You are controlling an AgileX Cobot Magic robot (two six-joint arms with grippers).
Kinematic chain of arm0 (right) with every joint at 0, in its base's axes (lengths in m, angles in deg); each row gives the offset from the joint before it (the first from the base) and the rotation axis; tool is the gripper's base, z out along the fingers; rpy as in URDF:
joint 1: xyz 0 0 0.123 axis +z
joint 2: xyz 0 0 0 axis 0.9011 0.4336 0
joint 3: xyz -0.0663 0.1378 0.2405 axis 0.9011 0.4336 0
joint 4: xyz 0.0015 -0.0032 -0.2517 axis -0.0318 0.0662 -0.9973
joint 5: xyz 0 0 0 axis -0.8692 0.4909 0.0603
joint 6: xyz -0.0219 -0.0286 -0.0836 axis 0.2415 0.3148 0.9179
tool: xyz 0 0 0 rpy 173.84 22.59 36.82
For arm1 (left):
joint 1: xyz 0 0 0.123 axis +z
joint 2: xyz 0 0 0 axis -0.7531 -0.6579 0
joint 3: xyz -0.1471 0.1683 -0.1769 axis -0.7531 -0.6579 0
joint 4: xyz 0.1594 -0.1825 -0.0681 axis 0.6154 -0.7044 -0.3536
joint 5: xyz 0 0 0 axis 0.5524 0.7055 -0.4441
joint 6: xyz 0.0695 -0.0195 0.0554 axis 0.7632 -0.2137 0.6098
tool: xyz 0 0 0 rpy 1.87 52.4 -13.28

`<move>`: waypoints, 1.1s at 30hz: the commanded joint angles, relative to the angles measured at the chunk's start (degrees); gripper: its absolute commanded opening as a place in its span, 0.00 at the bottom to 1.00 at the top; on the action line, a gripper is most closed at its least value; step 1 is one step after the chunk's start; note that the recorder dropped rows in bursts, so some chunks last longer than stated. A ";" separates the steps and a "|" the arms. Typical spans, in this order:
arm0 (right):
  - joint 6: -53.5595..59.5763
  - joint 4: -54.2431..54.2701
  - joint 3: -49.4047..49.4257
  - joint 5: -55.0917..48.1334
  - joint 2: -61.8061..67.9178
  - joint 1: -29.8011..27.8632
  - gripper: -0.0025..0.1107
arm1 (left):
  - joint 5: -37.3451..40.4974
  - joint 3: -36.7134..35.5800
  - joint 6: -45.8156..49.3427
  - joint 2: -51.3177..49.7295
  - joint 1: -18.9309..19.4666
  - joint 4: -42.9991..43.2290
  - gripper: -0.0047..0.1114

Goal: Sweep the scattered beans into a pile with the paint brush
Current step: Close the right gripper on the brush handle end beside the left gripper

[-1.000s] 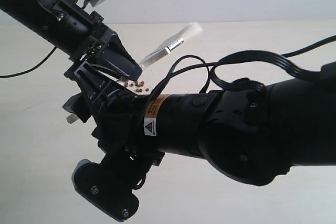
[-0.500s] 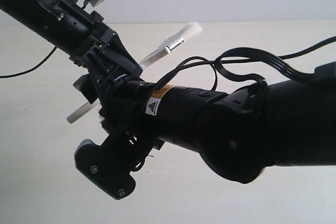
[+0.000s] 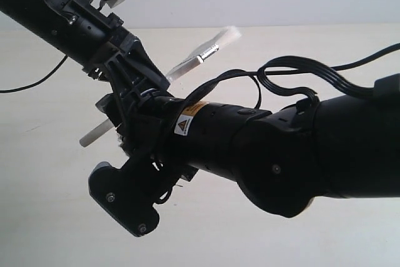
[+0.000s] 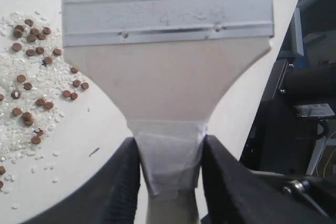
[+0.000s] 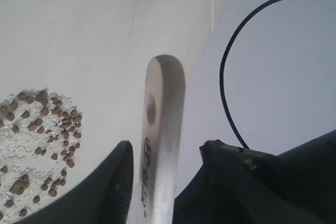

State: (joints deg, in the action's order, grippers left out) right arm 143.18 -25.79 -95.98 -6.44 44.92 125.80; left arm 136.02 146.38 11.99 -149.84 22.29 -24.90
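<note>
Where tape wraps its neck, the paint brush (image 4: pixel 168 93) sits clamped between the left gripper's (image 4: pixel 170 148) fingers (image 4: pixel 123 182). The right gripper (image 5: pixel 167 150) straddles the handle end; grip unclear.

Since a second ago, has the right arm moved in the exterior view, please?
Yes. The right arm has shifted upward in that view, closer to the table's far edge.

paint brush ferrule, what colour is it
The paint brush ferrule is plain silver metal; the left wrist view shows it best.
</note>
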 commanded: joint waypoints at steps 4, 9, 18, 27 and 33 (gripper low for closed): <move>1.14 0.24 -0.34 -0.25 0.05 0.03 0.22 | 0.09 0.04 0.45 0.20 -0.20 -1.32 0.04; 1.14 -1.34 -0.34 -0.73 0.05 0.03 0.11 | 0.09 0.04 0.45 0.20 -0.20 -1.32 0.04; 1.14 -3.81 -0.34 -1.48 0.05 0.44 0.02 | 0.09 0.04 0.48 0.20 -0.20 -1.32 0.04; 1.14 -4.86 -0.34 -0.78 0.05 0.44 0.02 | 0.09 0.04 0.57 0.20 -0.20 -1.32 0.04; 1.14 -4.86 -0.34 -0.52 0.05 0.44 0.02 | 0.09 0.04 0.16 0.20 -0.20 -2.77 0.04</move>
State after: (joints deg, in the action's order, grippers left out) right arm 143.26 -28.35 -95.98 -8.45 45.05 125.80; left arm 136.52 146.38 12.44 -149.84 22.29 -24.29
